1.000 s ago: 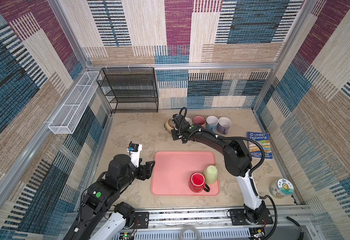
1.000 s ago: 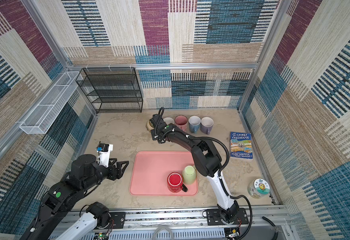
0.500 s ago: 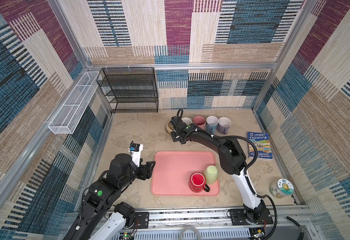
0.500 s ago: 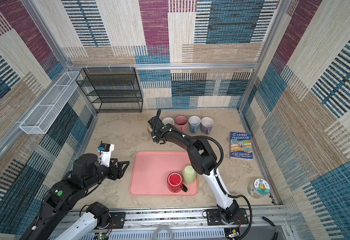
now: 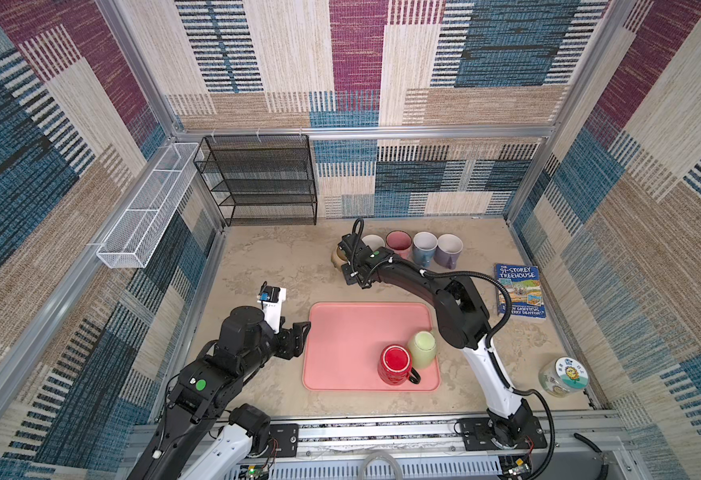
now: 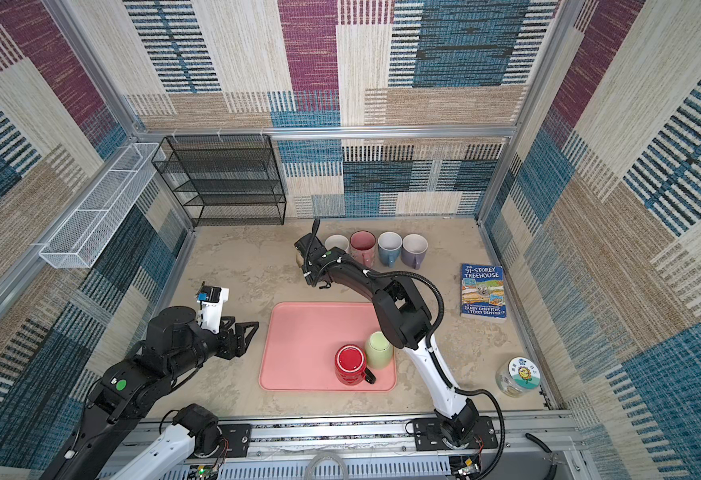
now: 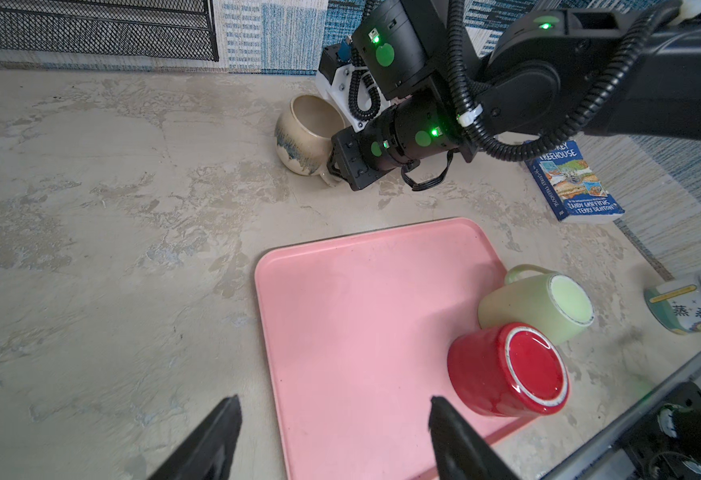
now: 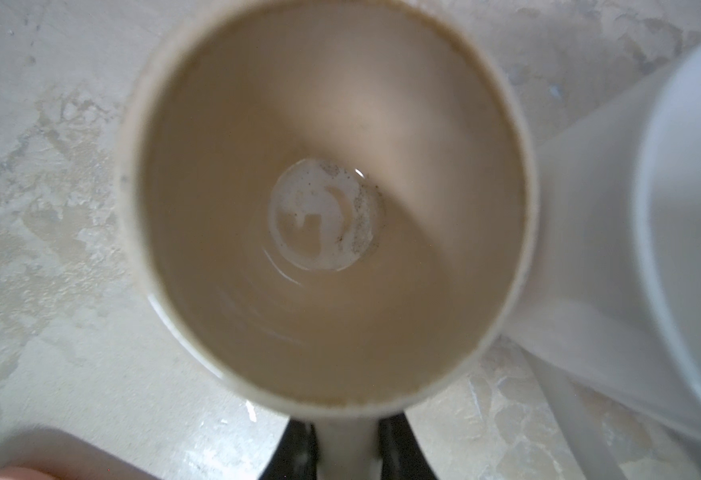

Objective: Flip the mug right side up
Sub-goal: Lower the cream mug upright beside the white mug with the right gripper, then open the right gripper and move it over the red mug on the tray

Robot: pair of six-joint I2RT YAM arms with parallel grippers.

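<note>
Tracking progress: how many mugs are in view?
7. Back row: beige mug in the right gripper, then white, pink, blue, purple. On the tray: red, green, both upside down. None looks hidden.

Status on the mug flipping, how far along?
Done: four back-row mugs stand mouth up. In hand: right gripper is shut on the handle of the beige mug, mouth up beside that row. To do: red mug and green mug sit inverted on the pink tray; left gripper open, empty.
</note>
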